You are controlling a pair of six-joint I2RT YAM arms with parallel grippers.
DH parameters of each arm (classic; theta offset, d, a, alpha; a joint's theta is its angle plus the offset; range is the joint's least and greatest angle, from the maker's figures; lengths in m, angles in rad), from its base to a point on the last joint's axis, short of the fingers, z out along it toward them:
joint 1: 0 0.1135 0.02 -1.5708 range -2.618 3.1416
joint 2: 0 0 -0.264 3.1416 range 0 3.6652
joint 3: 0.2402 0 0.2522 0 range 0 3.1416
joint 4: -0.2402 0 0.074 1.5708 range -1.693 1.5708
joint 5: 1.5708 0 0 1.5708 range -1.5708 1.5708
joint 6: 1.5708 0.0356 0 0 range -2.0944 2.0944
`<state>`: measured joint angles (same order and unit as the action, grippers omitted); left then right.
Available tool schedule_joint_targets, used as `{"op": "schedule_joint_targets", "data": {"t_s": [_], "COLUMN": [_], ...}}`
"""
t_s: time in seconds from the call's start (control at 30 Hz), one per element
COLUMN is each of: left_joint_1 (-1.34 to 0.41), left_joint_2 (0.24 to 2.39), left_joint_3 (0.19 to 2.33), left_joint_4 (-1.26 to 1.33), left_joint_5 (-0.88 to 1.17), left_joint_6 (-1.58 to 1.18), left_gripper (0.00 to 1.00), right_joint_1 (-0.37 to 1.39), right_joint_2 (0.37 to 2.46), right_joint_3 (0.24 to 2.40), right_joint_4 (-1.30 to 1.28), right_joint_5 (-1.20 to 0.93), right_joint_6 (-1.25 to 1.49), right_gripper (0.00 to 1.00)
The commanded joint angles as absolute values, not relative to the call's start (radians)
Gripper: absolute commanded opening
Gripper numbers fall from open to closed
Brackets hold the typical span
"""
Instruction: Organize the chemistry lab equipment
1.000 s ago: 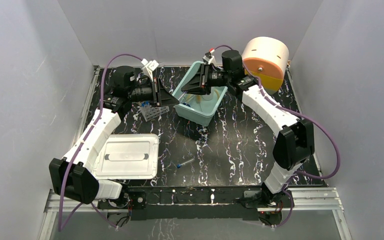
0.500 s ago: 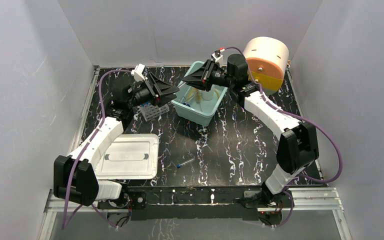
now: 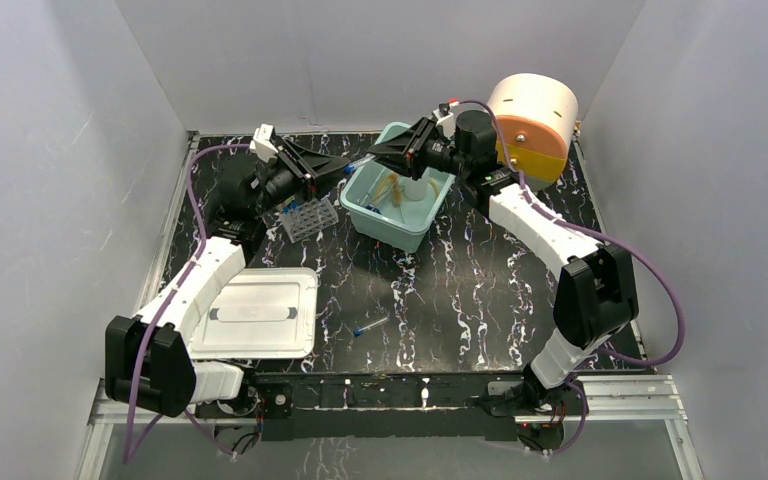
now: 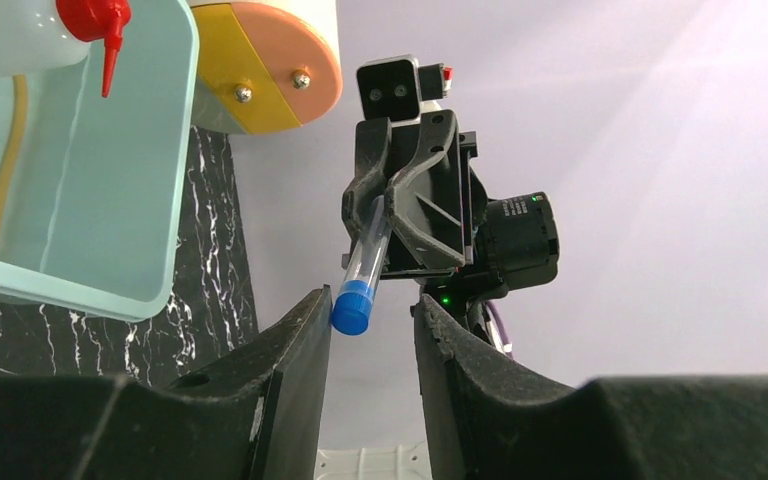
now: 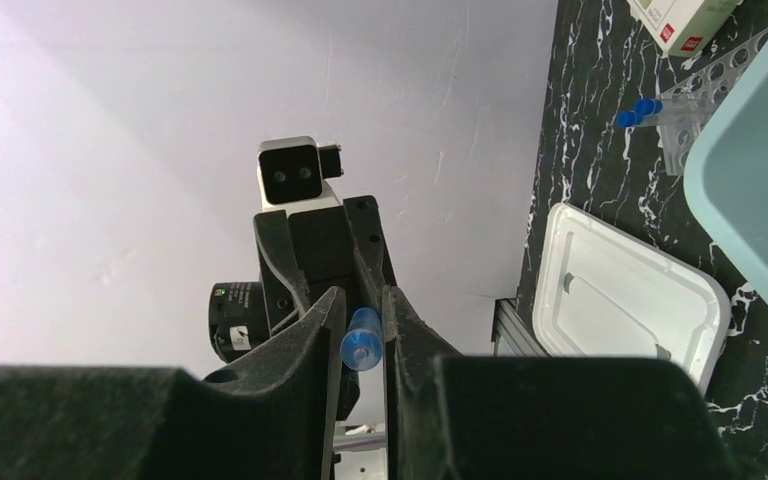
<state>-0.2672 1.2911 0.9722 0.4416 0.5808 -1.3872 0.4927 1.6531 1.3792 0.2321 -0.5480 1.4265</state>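
My right gripper is shut on a thin blue-capped tube and holds it level in the air over the left rim of the teal bin. In the right wrist view the tube shows end-on between the right gripper's jaws. My left gripper is open and faces it. The tube's blue cap sits between the open left gripper's jaws, close to the left finger. The wash bottle and tan tubing lie in the bin. The grey rack holds blue-capped tubes. Tongs are not visible.
Another blue-capped tube lies on the black table at centre front. A white lid lies at front left. A cream and orange cylinder stands at the back right, behind the right arm.
The right gripper has risen slightly above the bin with the tube and turned. The left gripper has risen slightly and moved toward the back, so the two grippers now meet.
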Motion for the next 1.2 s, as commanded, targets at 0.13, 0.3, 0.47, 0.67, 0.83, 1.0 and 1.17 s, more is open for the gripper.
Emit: {"op": "schedule_joint_targets", "data": {"t_s": [0.13,0.3,0.47,0.67,0.83,1.0,1.17], "left_joint_1": [-0.265,-0.265,-0.265,-0.267,-0.268,-0.266,-0.254], "left_joint_2": [1.302,1.305,1.308,1.313,1.301,1.28,1.25], "left_joint_3": [0.975,0.966,0.967,0.982,0.982,1.015,1.052], "left_joint_4": [0.556,0.569,0.574,0.559,0.55,0.415,0.177], "left_joint_5": [0.592,0.595,0.586,0.59,0.589,0.584,0.616], "left_joint_6": [-1.423,-1.42,-1.424,-1.414,-1.386,-1.297,-1.197], "left_gripper": [0.38,0.28,0.21,0.23,0.12,0.05,0.05], "right_joint_1": [0.495,0.503,0.507,0.515,0.517,0.517,0.49], "right_joint_2": [1.631,1.638,1.64,1.64,1.635,1.621,1.592], "right_joint_3": [1.391,1.389,1.38,1.384,1.376,1.375,1.418], "right_joint_4": [0.305,0.313,0.337,0.324,0.318,0.286,0.153], "right_joint_5": [-0.525,-0.517,-0.522,-0.516,-0.507,-0.486,-0.438], "right_joint_6": [1.474,1.485,1.508,1.499,1.495,1.447,1.255], "right_gripper": [0.27,0.27,0.27,0.28,0.28,0.36,0.59]}}
